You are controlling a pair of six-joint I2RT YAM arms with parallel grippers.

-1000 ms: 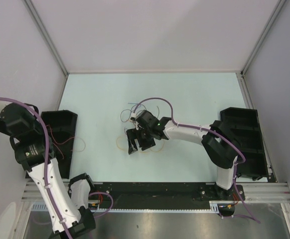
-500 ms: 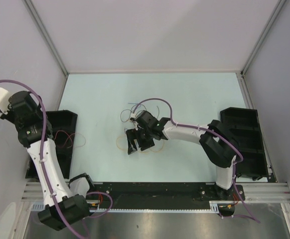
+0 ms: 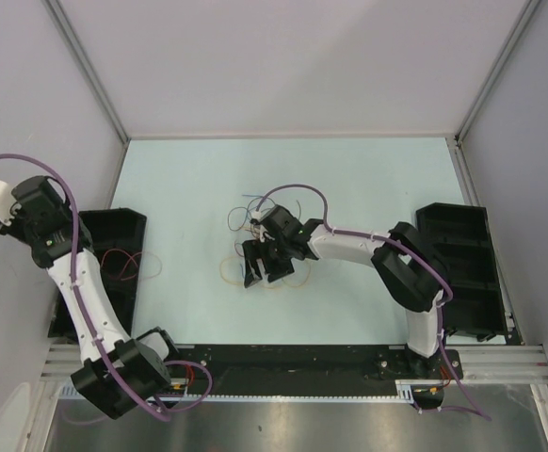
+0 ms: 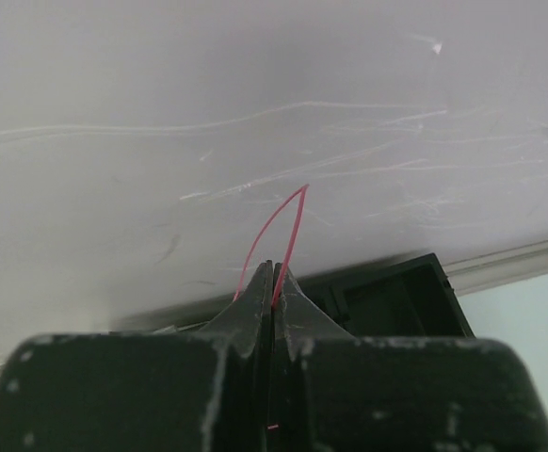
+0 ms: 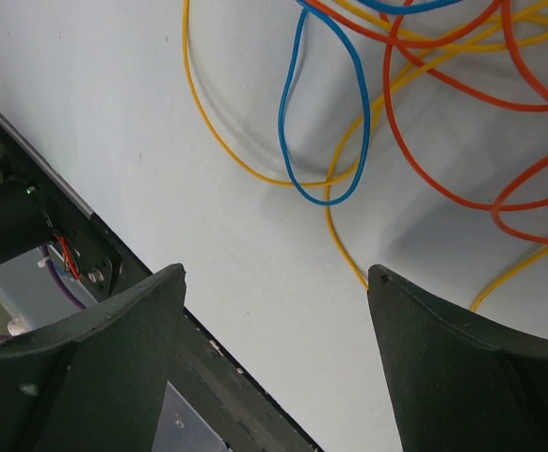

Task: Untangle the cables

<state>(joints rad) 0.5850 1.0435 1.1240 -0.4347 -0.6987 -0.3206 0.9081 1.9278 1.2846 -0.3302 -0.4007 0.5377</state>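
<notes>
Pinches a thin red cable (image 4: 280, 218) in the left hand (image 4: 272, 268), jaws pressed fully together, a narrow loop of it arching up just past the fingertips against a scratched pale wall (image 4: 161, 94). Shows a black bin (image 4: 387, 292) just beyond and below those fingertips. Spreads the right hand (image 5: 274, 282) wide, gripping nothing, facing down over the table (image 5: 114, 113). Leaves the rest of the cables (image 3: 248, 218) tangled on the table just ahead of that hand: an orange cable (image 5: 388, 132) looping ahead and to its right, a blue cable (image 5: 282, 122) in a narrow loop straight ahead, and a yellow cable (image 5: 188, 75) curving beneath both, with one strand running back close to the tip of the finger on the right of the wrist view.
</notes>
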